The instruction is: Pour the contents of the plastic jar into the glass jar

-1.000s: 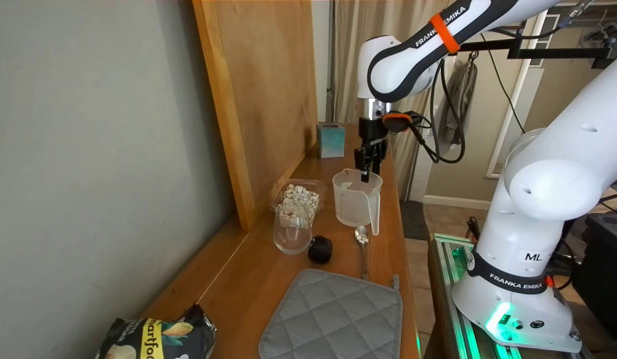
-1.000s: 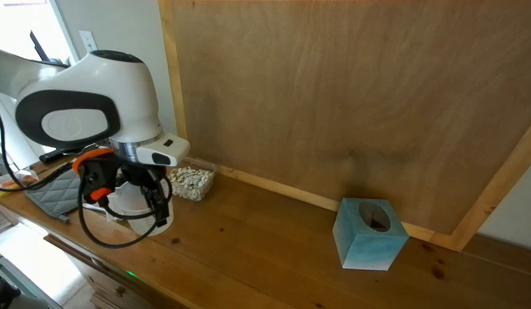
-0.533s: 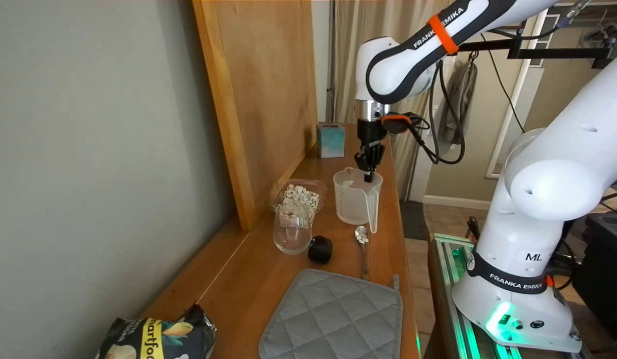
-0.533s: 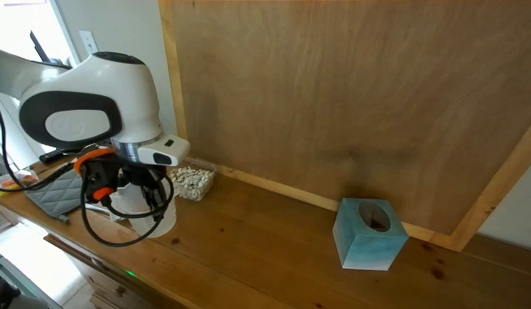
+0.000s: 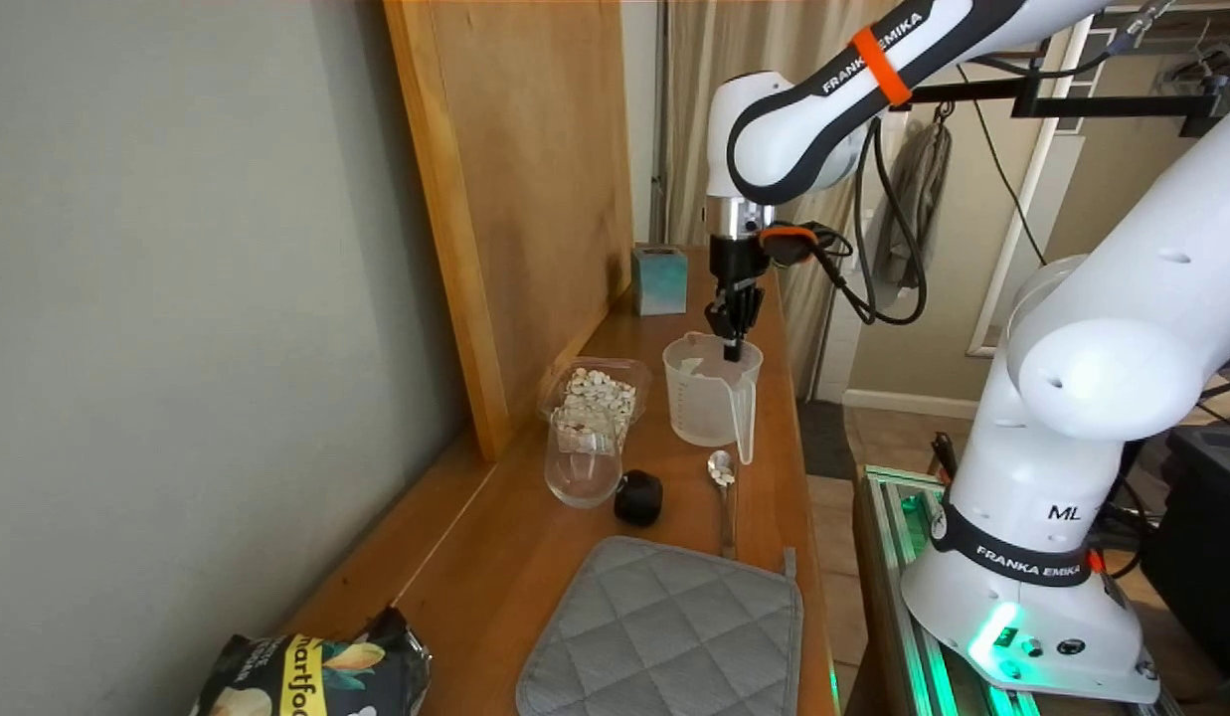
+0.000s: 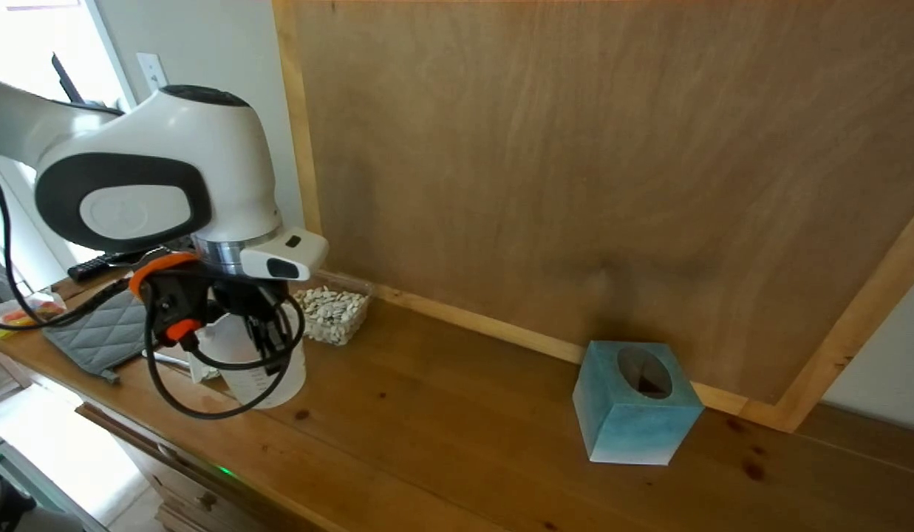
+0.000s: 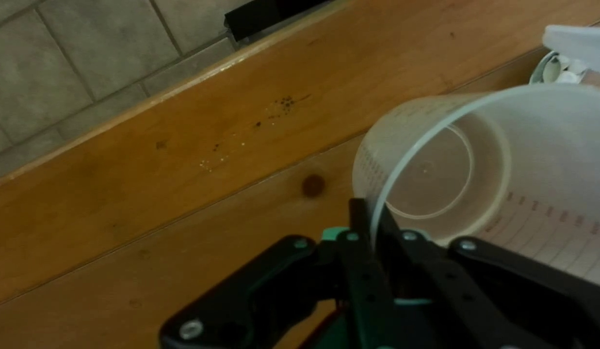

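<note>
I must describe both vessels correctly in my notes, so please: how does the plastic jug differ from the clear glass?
The plastic jug is cloudy white, while the clear glass is almost colourless. The jug has a handle; the glass shows none. The jug looks wider than the glass. The gripper pinches the jug's rim, whereas nothing grips the glass. Both let light through and have rounded sides.

You have a grey wall point(image 5: 177, 249) and a wood-framed panel point(image 6: 575, 185) behind a wooden counter point(image 6: 464, 414), drawer front point(image 6: 176, 488) below. Tiled floor point(image 7: 101, 53) runs alongside; beige curtain point(image 5: 694, 159) hangs behind its far end. Your upper-left corner shows white glare point(image 6: 35, 44) in an exterior view.
</note>
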You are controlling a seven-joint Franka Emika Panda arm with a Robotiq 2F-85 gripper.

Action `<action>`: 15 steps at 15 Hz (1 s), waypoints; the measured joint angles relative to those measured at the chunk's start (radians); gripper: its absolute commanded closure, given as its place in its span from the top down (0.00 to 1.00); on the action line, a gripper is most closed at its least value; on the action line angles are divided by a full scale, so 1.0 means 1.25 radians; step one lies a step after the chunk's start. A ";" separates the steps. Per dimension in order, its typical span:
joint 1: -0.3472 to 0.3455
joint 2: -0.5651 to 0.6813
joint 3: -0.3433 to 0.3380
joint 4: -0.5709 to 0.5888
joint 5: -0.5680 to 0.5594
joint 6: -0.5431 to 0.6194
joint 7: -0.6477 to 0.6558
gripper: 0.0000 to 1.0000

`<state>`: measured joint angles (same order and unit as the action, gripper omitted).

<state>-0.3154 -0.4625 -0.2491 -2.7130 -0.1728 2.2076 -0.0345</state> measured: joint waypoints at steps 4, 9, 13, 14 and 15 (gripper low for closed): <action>0.000 0.000 0.003 0.000 -0.006 -0.002 0.000 0.01; 0.000 0.002 0.043 0.027 -0.072 -0.056 0.002 0.01; 0.001 0.022 0.051 0.052 -0.113 -0.079 -0.019 0.01; 0.001 0.029 0.050 0.059 -0.119 -0.079 -0.029 0.01; 0.001 0.035 0.049 0.064 -0.123 -0.079 -0.040 0.01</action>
<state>-0.3146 -0.4191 -0.1873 -2.6328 -0.3269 2.1089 -0.0840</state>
